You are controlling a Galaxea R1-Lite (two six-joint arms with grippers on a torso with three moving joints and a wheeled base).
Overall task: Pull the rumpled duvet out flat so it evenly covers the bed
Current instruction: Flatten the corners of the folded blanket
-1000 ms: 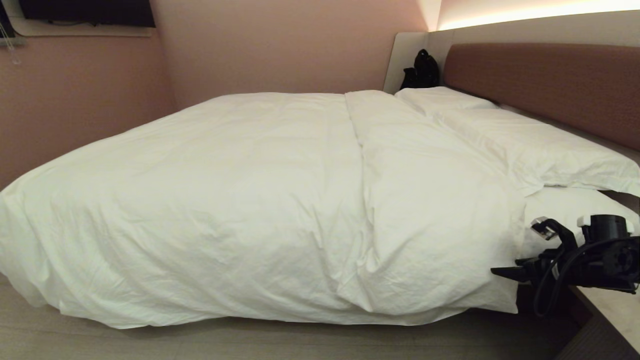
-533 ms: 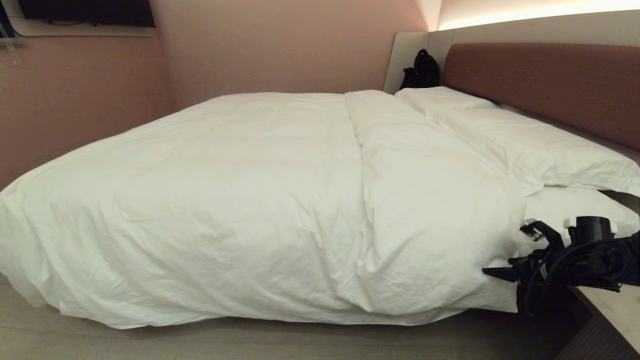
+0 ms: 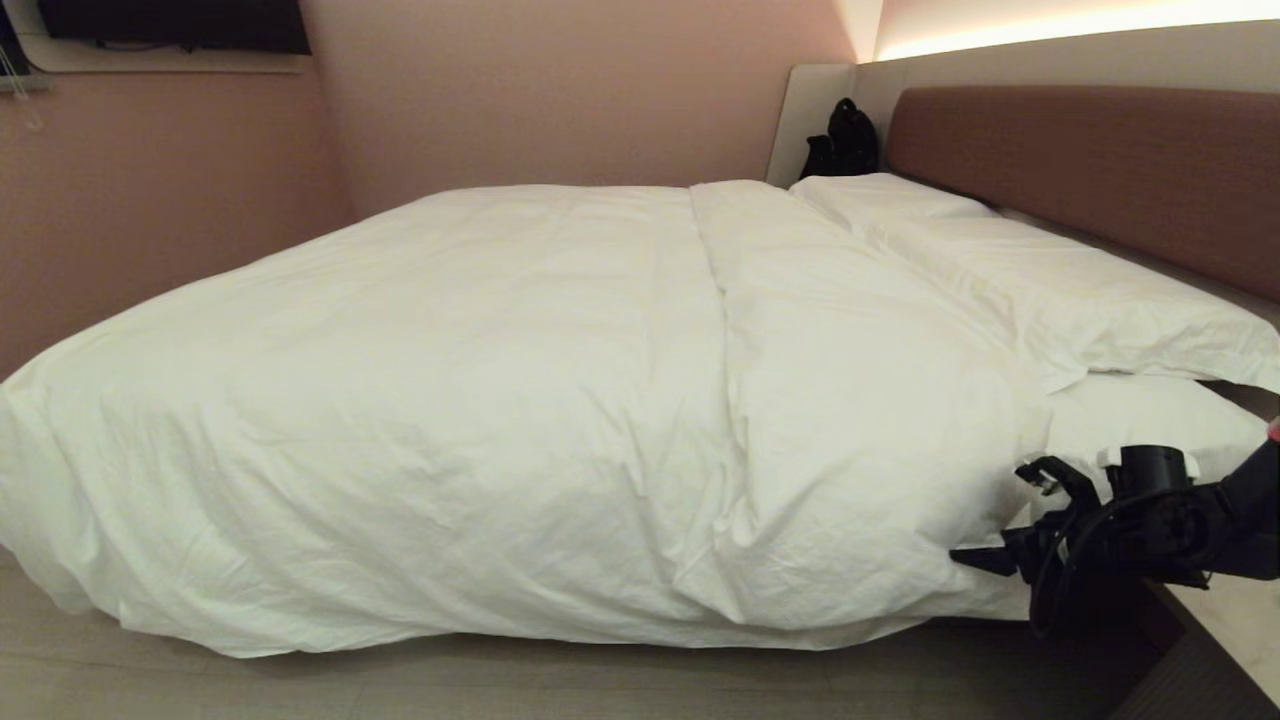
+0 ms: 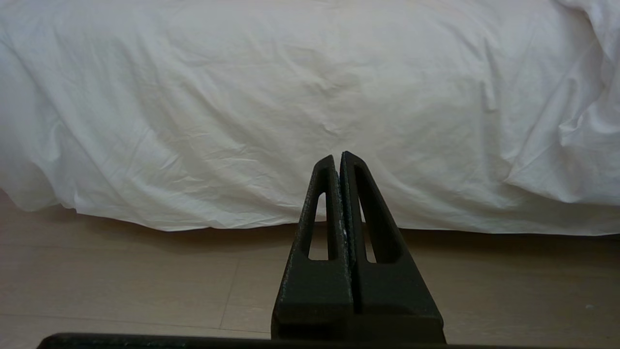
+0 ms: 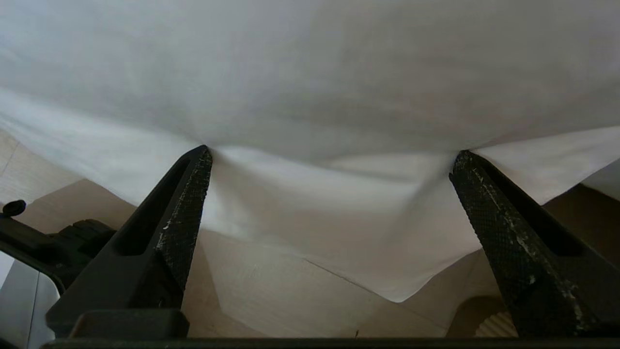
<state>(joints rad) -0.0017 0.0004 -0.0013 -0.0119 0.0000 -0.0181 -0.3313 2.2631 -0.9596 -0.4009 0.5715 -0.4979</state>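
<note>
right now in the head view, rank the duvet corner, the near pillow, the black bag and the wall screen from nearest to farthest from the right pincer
1. Duvet corner, at the open right pincer.
2. Near pillow, just behind it.
3. Black bag, far corner by the headboard.
4. Wall screen, top left.

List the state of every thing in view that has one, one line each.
duvet: spread over the bed, wrinkled, a crosswise fold near the pillows, its near edge hanging toward the floor.
pillows: lying at the headboard end, uncovered.
right gripper: open wide, both fingertips pressed into the duvet's corner.
left gripper: shut, empty, pointing at the duvet's hanging side.
</note>
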